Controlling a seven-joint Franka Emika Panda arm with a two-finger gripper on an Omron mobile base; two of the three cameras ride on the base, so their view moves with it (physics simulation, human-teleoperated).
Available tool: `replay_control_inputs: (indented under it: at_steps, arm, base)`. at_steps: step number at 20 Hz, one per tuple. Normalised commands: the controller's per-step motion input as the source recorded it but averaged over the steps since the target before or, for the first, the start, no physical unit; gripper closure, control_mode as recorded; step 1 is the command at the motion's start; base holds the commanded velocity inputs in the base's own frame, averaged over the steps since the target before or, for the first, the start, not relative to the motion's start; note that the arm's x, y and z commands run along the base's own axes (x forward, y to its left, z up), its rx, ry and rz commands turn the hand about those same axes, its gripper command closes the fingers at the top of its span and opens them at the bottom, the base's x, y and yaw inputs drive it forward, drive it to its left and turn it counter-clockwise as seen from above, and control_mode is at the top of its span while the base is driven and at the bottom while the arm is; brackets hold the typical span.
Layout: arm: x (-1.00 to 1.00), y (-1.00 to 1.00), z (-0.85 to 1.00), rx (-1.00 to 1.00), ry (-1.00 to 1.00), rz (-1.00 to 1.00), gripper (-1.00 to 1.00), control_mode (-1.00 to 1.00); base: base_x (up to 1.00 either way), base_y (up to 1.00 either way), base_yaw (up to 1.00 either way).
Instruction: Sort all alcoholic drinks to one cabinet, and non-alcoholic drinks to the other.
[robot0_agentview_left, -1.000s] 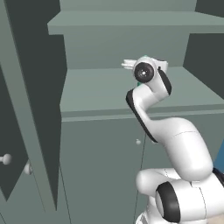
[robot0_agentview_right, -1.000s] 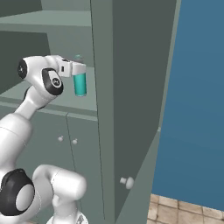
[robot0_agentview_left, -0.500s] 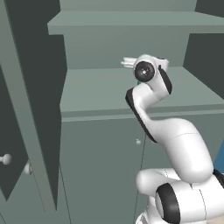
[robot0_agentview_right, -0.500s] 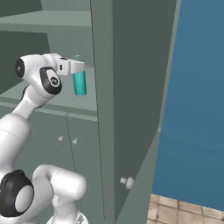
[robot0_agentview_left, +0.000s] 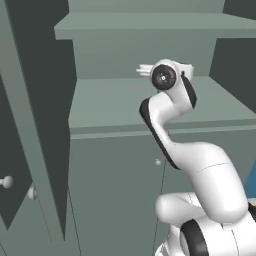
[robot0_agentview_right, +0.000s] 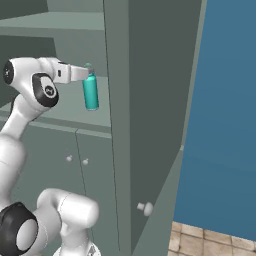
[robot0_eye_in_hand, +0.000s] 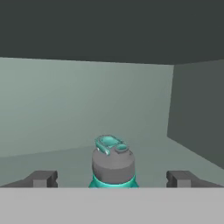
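A fat teal bottle with a grey cap (robot0_agentview_right: 90, 92), one of the non-alcoholic drinks, stands upright on the cabinet shelf (robot0_agentview_right: 60, 117) near the middle of its width. My gripper (robot0_agentview_right: 84, 74) reaches in from the left at the height of the bottle's cap. In the hand view the grey cap (robot0_eye_in_hand: 113, 162) sits centred between the two fingertips (robot0_eye_in_hand: 43, 178), with a wide gap on each side. The gripper (robot0_eye_in_hand: 112, 179) is open and touches nothing. The alcoholic drinks are out of view.
The cabinet's left door (robot0_agentview_left: 35, 125) hangs open, and so does the right door with its round knob (robot0_agentview_right: 146, 208). Another shelf (robot0_agentview_left: 150, 25) runs above. Closed lower doors with small knobs (robot0_agentview_right: 70, 158) sit below, and a blue wall (robot0_agentview_right: 225, 115) stands at the right.
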Motion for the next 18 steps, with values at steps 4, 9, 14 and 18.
replay_control_inputs:
  at_steps: [4, 9, 14, 18]
  arm:
    - [-0.58, 0.11, 0.00, 0.00, 0.00, -0.03, -1.00, -1.00]
    - [-0.68, 0.03, 0.00, 0.00, 0.00, -0.04, -1.00, -1.00]
    - [-0.75, 0.00, 0.04, 0.00, 0.00, -0.06, -1.00, -1.00]
    - [-0.73, 0.00, 0.00, 0.00, 0.00, -0.06, -1.00, -1.00]
  base:
    - [0.00, 0.00, 0.00]
    - [0.00, 0.00, 0.00]
    - [0.00, 0.00, 0.00]
    - [0.00, 0.00, 0.00]
